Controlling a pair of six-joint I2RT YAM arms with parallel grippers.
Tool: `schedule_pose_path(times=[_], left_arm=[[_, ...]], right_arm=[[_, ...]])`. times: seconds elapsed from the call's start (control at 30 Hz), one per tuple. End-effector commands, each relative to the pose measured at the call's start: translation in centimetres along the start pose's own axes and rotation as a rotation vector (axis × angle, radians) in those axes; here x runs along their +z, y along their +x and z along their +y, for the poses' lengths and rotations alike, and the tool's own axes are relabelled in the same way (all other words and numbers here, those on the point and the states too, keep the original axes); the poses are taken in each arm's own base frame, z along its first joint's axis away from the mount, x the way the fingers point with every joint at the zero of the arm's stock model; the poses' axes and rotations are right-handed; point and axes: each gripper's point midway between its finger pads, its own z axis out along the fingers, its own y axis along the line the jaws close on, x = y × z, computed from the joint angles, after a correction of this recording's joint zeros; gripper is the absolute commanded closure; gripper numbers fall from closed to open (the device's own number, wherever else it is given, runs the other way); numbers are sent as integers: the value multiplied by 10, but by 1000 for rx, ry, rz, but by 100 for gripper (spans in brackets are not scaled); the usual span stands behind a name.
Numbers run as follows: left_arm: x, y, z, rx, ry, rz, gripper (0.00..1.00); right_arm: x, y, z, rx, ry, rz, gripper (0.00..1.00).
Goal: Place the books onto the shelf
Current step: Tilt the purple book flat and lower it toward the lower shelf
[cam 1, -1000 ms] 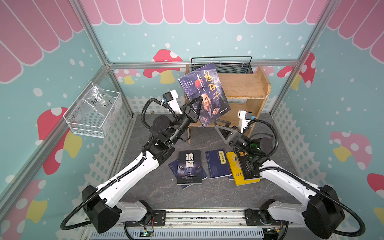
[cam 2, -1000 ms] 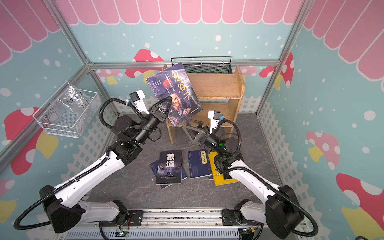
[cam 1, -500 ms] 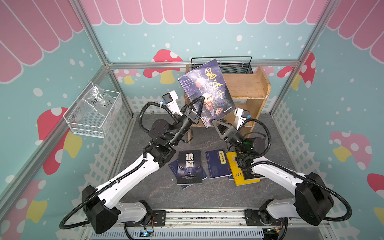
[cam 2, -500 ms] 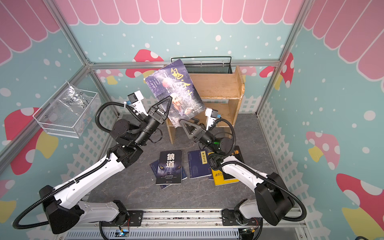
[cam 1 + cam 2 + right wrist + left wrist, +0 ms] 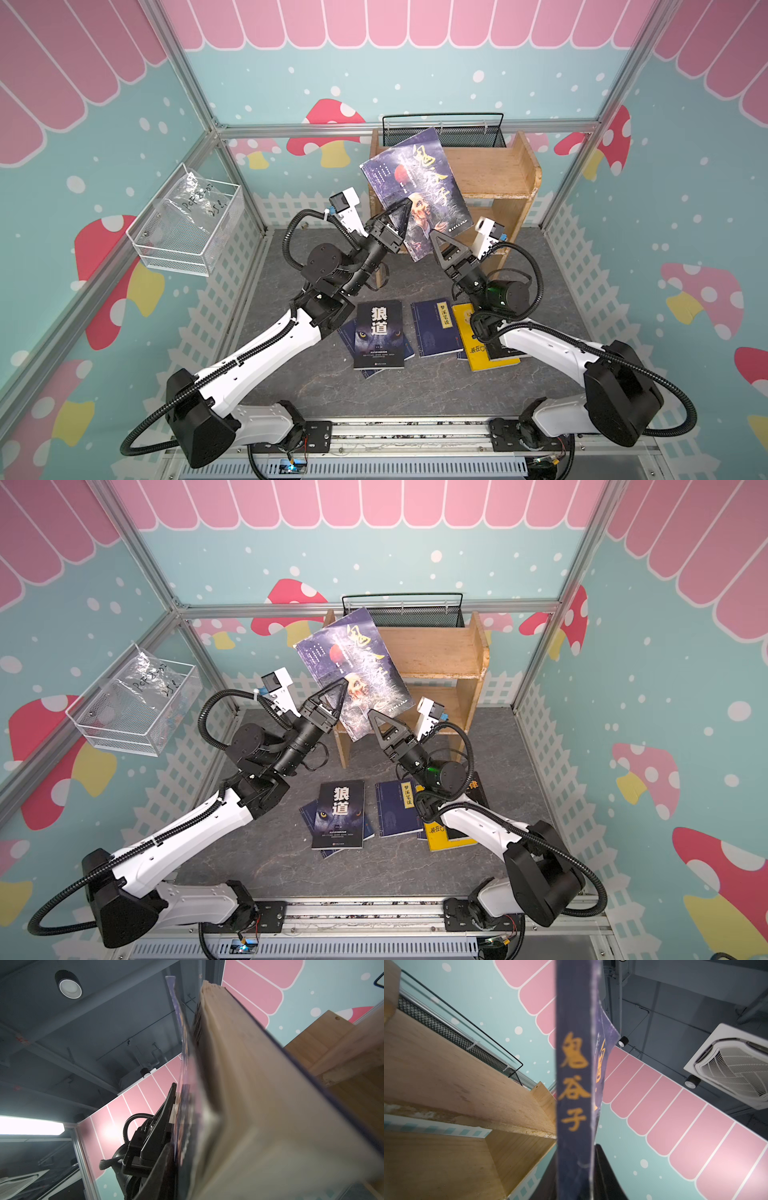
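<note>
Raised book (image 5: 415, 187): purple-navy cover, red disc, pale title; gold spine characters.
Wolf-eye book (image 5: 379, 332): black, white title, amber eye.
Labelled book (image 5: 434, 332): navy, yellow label.
Yellow book (image 5: 473, 359): bright yellow, dark print.
Shelf (image 5: 490, 174): pale wood.
Mesh basket (image 5: 457, 135): black.
Walls (image 5: 291, 70): teal, white dots, pink scallops, red mushrooms.

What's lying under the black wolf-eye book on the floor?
A navy book pokes out beneath the wolf-eye book on its left and lower right. The rest, including any title, is covered.
</note>
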Motion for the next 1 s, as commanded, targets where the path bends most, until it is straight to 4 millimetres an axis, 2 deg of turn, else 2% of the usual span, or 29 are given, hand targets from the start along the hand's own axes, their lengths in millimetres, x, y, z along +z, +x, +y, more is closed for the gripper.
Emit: schedule_pose_path(times=[0.0,0.07,0.13,0.23,0.37,0.4,0.5,0.6,0.67,0.77,0.87,0.97], left_arm=[[-12,-22,-20,44,37,-44,49],[-16,-22,-19,103,13,-1,34],[-23,-23,-14,166,-40,48,24],[-39,-30,2,233,-130,91,16],[-71,-39,24,319,-252,151,5],[-77,-41,28,341,-274,169,4],[-94,-39,36,376,-302,252,1],[-103,-23,35,360,-240,355,1],[-107,-11,43,320,-231,404,1],[-107,7,53,238,-205,459,1],[-103,23,52,150,-116,499,1],[-101,29,50,102,-69,498,1]], right_arm=[[-3,-15,5,-28,25,-40,78],[1,-17,4,-50,52,4,79],[6,-19,8,-70,61,72,81],[4,-24,14,-87,60,154,83],[-11,-33,23,-103,56,253,83],[-15,-30,28,-107,41,302,83],[-29,-32,32,-98,58,384,83],[-37,-29,44,-84,43,476,83],[-42,-27,53,-59,36,511,83],[-51,-26,55,-2,56,531,83],[-58,-24,52,43,82,530,83],[-63,-22,51,58,92,527,83]])
